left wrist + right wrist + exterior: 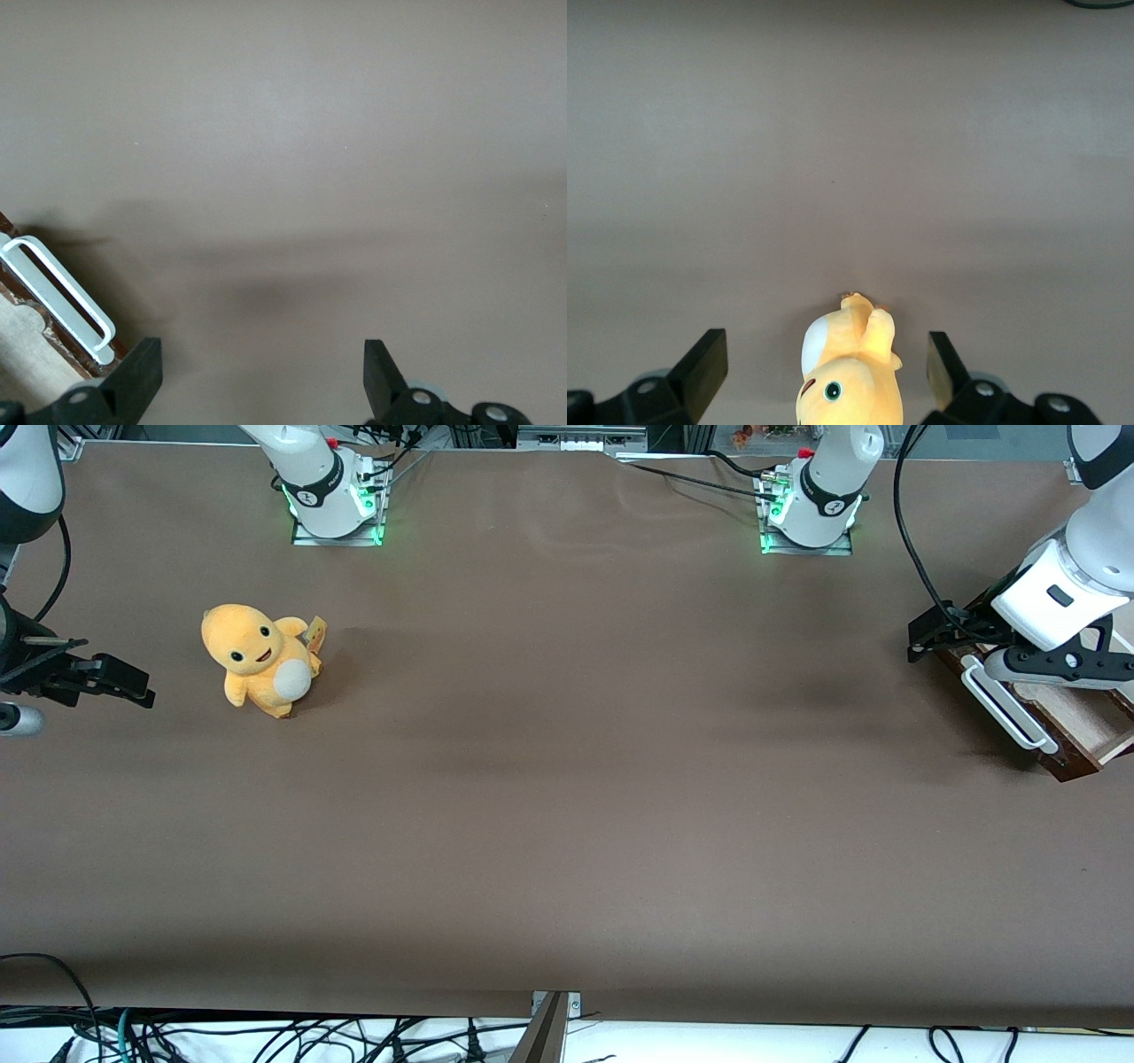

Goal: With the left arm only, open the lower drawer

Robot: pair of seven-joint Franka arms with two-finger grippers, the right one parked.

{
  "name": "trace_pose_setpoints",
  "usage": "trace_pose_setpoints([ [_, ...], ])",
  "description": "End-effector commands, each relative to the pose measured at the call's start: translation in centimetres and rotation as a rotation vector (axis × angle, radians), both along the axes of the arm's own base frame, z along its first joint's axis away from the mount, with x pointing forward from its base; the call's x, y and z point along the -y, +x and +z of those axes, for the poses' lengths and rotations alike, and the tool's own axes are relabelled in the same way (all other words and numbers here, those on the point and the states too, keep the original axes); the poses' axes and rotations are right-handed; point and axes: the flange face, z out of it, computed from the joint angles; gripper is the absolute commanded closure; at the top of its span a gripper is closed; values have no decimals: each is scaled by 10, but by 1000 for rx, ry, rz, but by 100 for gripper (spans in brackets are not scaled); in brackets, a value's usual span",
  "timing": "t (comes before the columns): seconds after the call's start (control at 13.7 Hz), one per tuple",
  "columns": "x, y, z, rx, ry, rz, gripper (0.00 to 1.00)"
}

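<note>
The lower drawer point(1076, 722) sits at the working arm's end of the table, already pulled out, pale wood inside showing above its white bar handle point(1008, 707); the left arm point(1076, 576) holds its gripper point(257, 376) just beside that handle, fingers spread wide, gripping nothing; the pull looks finished, so next comes lifting clear.

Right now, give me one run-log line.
lower drawer: pulled open, pale inside showing | gripper: open, empty, off the handle | left arm: above drawer
</note>
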Motion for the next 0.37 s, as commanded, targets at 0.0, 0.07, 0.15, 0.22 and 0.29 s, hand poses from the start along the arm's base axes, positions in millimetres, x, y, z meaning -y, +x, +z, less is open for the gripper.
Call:
trace_pose_setpoints([
  [0.0, -3, -7, 3, 11, -8, -10, 0],
  [0.07, -3, -7, 3, 11, -8, -10, 0],
  [0.15, -4, -7, 3, 10, -8, -8, 0],
  [0.22, -5, -7, 4, 11, -8, -7, 0],
  [0.29, -5, -7, 4, 12, -8, -7, 0],
])
